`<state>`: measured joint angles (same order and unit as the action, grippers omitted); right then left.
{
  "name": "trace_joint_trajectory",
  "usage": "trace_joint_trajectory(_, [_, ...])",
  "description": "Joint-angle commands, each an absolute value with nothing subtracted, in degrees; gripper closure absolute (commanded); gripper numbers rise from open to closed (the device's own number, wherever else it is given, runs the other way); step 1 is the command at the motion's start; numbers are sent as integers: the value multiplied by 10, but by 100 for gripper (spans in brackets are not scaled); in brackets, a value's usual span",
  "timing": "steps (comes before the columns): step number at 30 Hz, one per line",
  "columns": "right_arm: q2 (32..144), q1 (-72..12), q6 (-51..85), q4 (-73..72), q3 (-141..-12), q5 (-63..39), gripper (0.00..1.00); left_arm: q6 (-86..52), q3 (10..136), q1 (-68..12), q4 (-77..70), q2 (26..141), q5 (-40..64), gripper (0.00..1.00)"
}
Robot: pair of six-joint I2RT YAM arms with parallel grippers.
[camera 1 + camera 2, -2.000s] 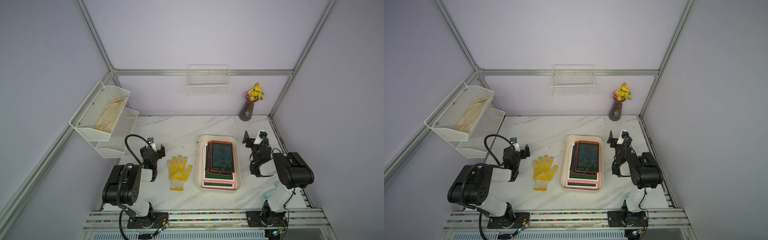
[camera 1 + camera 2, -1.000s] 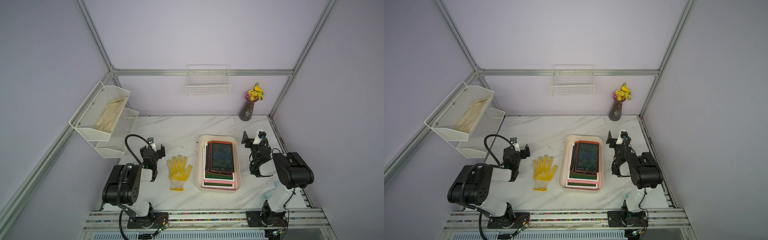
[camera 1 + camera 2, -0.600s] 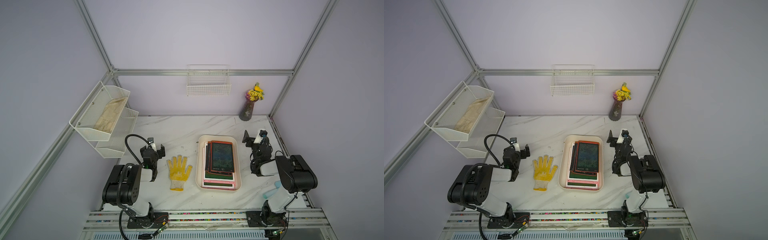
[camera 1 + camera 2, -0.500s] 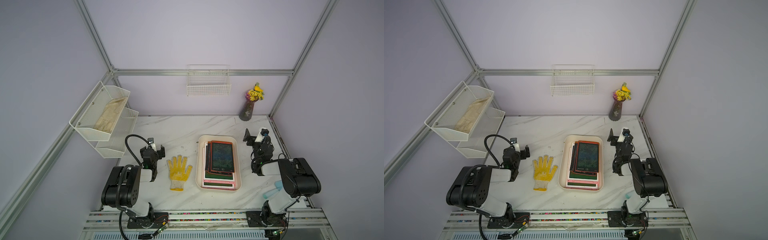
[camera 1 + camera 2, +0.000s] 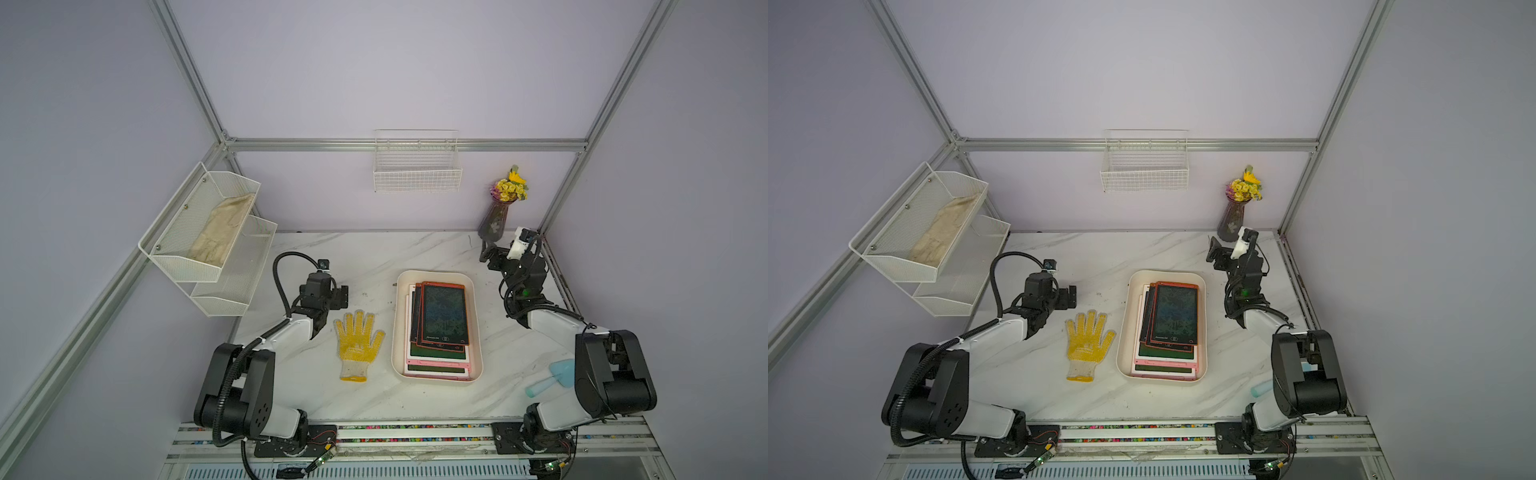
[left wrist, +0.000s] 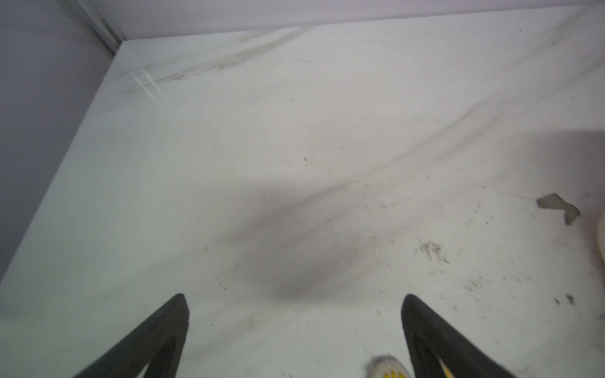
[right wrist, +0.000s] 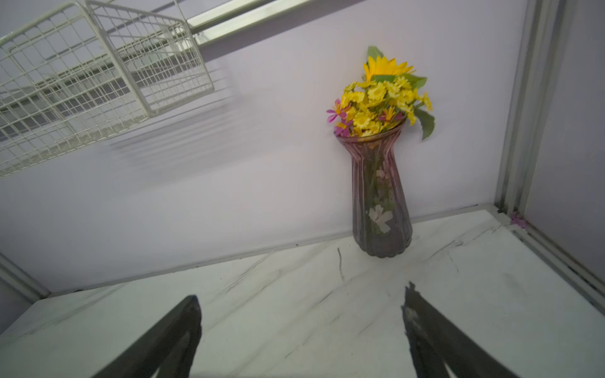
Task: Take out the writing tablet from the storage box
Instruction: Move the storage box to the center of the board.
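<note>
Lying flat in the storage box (image 5: 435,274), a stack of tablets is seen. The topmost writing tablet (image 5: 444,313) is red-framed with a dark screen and is set slightly askew over the pink- and white-framed ones beneath. The box is a shallow cream plastic tray with rounded corners and low flared walls, and it is placed between the two claws, apart from both.

The left claw (image 6: 294,297) is held wide open, with nothing between its black tapered fingers (image 6: 157,337). Only bare, speckled, marble-patterned tabletop (image 5: 374,257) is found ahead of it. A yellow dotted knit glove (image 5: 358,345) is laid just beside this claw, between it and the box.

The right claw (image 7: 300,294) is likewise spread open and empty. It is pointed at a ribbed purple glass vase (image 7: 379,203) of yellow flowers, which is stood ahead of it against the back wall. The box is found behind this claw. A white wire basket (image 7: 82,75) is hung on the wall above the claw.

On the left claw's outer side a white mesh shelf (image 5: 216,237) is mounted, with a pale cloth (image 5: 222,232) lying in its upper tier. Open tabletop is seen ahead of both claws and along the box's far edge.
</note>
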<state>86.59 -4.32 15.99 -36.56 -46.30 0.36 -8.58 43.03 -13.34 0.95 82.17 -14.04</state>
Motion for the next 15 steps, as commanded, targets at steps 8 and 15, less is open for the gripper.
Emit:
trace_joint_trajectory(8, [788,-48,260,-86,-484,-125,4,-213,527,-198,218,724,-46,0])
trace_joint_trajectory(15, [728,-48,290,-19,-460,-199,5,-246,540,-219,252,698,3,0])
